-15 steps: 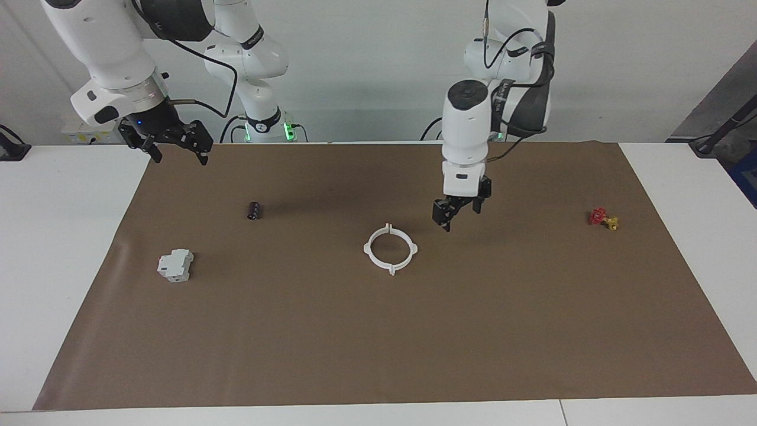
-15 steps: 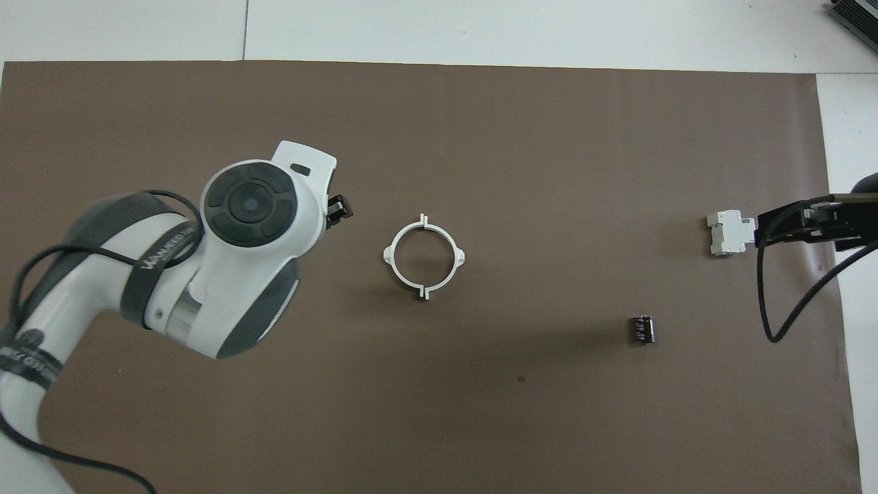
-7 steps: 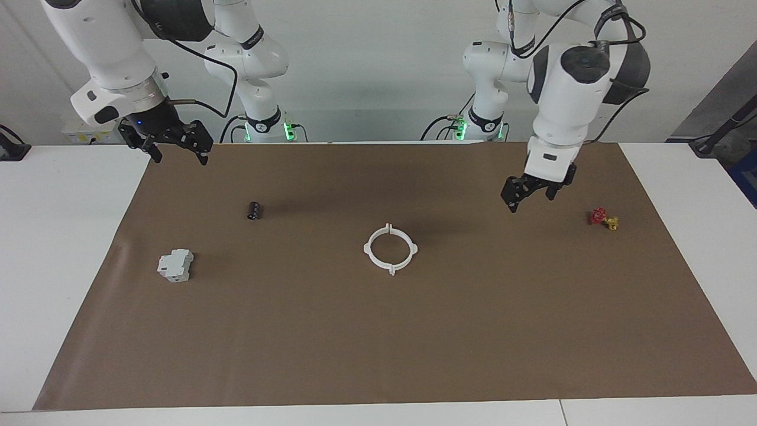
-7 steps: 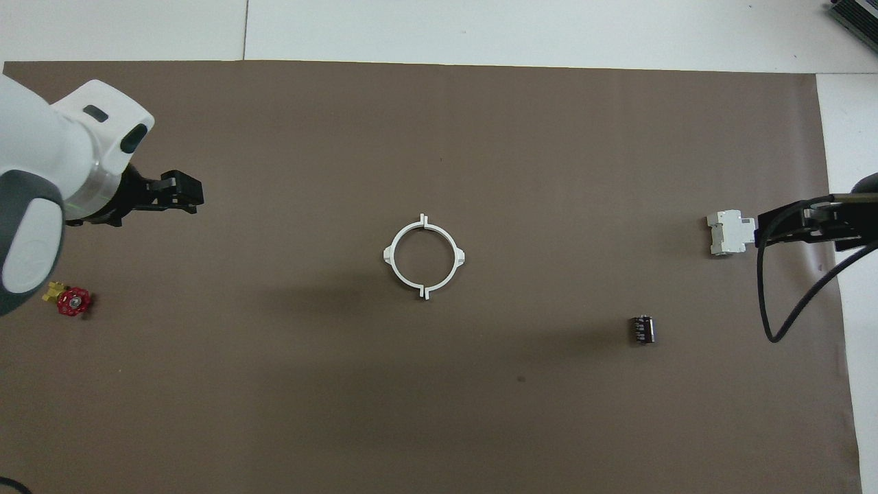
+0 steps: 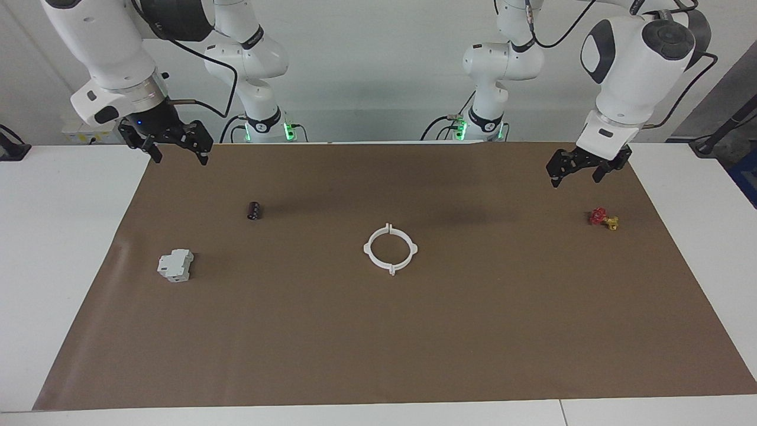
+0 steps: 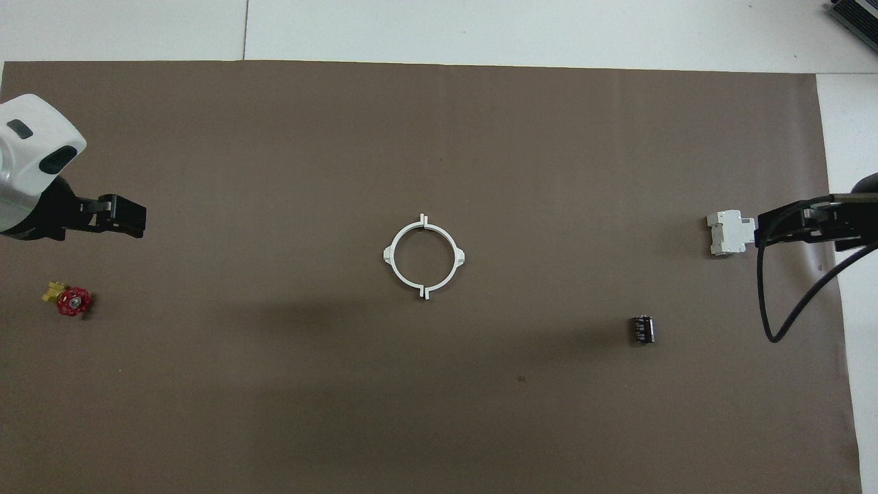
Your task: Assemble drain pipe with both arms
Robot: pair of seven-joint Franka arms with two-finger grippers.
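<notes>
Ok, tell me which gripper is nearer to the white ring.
Left. The left gripper hangs above the mat's edge at the left arm's end, near the red valve. The right gripper hangs above the opposite end, slightly more distant from the white ring.

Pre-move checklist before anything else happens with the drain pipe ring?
1. Drain pipe halves joined into one ring on the mat: ok.
2. Ring free of both grippers: ok.
3. Left gripper raised, over the mat's left-arm end: ok.
4. Right gripper raised, over the mat's right-arm end: ok.
5. Black cylinder, grey-white box, red valve apart from ring: ok.
6. End tabs fully latched: cannot tell.
</notes>
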